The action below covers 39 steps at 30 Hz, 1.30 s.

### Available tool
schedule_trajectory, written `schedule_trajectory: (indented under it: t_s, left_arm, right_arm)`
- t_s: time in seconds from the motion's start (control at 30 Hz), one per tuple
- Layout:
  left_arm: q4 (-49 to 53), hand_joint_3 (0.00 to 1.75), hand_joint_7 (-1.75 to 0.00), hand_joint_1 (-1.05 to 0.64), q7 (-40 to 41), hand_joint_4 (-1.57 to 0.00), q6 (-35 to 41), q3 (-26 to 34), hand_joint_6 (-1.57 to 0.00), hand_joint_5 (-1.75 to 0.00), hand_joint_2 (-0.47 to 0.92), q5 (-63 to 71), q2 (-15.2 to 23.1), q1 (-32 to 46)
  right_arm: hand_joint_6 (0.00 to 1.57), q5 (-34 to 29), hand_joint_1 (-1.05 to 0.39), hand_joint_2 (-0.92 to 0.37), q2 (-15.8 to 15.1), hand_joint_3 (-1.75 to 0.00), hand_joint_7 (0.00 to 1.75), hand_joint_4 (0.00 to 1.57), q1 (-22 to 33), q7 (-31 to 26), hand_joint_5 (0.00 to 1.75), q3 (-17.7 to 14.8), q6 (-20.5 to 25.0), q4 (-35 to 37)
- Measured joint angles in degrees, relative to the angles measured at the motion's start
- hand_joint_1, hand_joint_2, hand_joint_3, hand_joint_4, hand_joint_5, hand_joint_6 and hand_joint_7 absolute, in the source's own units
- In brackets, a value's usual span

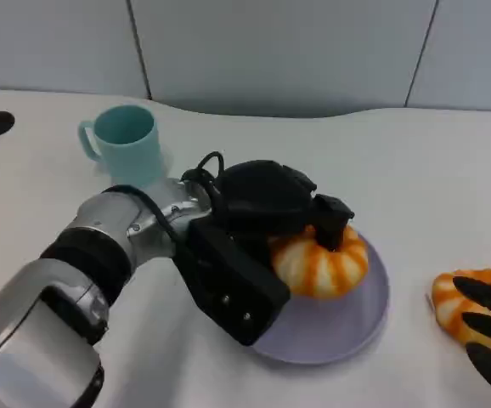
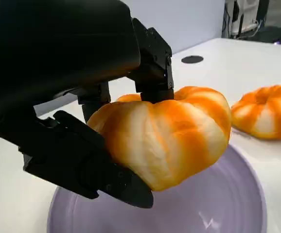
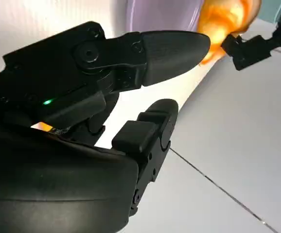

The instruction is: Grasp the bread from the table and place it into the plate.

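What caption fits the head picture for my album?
Left robot hand holds striped bread over the purple plate.

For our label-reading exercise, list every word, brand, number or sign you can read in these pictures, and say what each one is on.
None: no readable text stands on the teal mug, the purple plate, either bread, the table or the left robot hand.
The right robot hand bears a green light, no writing.
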Motion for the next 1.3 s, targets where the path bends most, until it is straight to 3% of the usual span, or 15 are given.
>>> schedule_trajectory:
  t_s: [0.07,0.1,0.17,0.27,0.7,1.03,1.3]
  left_arm:
    - [0.3,0.02,-0.91,-0.55,-1.4,-0.22,-0.6,-0.2,-0.34,-1.14,0.90,-0.1,0.1,-0.4]
    - [0.3,0.02,-0.64,-0.59,-2.7,-0.18,-0.6,-0.3,-0.38,-0.93,0.91,-0.1,0.2,-0.7]
    - [0.3,0.02,-0.31,-0.64,-5.3,-0.16,-0.5,-0.6,-0.45,-0.73,0.92,-0.1,0.4,-1.9]
    - [-0.2,0.06,-0.15,-0.71,-8.7,-0.07,-0.5,-0.6,-0.40,-0.63,0.92,-0.5,1.3,-3.6]
    - [-3.0,0.18,-0.01,-0.86,-18.3,0.00,-0.5,0.1,-0.24,-0.27,0.92,-3.2,2.2,-4.0]
    - [-8.2,0.12,-0.06,-0.74,-25.6,-0.19,0.0,3.2,-0.39,-0.37,0.92,-8.0,5.1,-4.0]
    - [-18.8,0.13,-0.01,-0.79,-35.6,-0.26,3.5,6.4,-0.32,-0.41,0.92,-14.7,9.9,-3.6]
  right_arm:
    - [0.79,0.0,-0.36,-0.92,0.0,-0.35,0.00,0.95,0.0,0.0,0.01,0.0,-0.2,0.3]
    - [0.79,-0.1,-0.37,-0.92,0.0,-0.35,0.00,0.94,0.0,0.0,0.01,0.1,-0.3,0.4]
    - [0.78,-0.1,-0.37,-0.92,0.0,-0.36,0.00,0.94,0.0,0.0,0.00,0.1,-0.5,0.4]
    - [0.78,-0.1,-0.37,-0.92,0.0,-0.36,0.00,0.93,0.0,0.0,0.00,0.1,-0.5,0.4]
    - [0.78,-0.3,-0.36,-0.92,0.0,-0.36,0.00,0.93,0.2,-0.1,0.00,0.1,-0.8,0.4]
    - [0.78,-0.3,-0.37,-0.92,0.0,-0.37,0.00,0.92,0.3,-0.1,0.00,0.1,-0.9,0.2]
    - [0.78,-0.1,-0.36,-0.92,0.0,-0.37,0.00,0.92,0.6,-0.1,0.00,0.0,-0.6,-0.4]
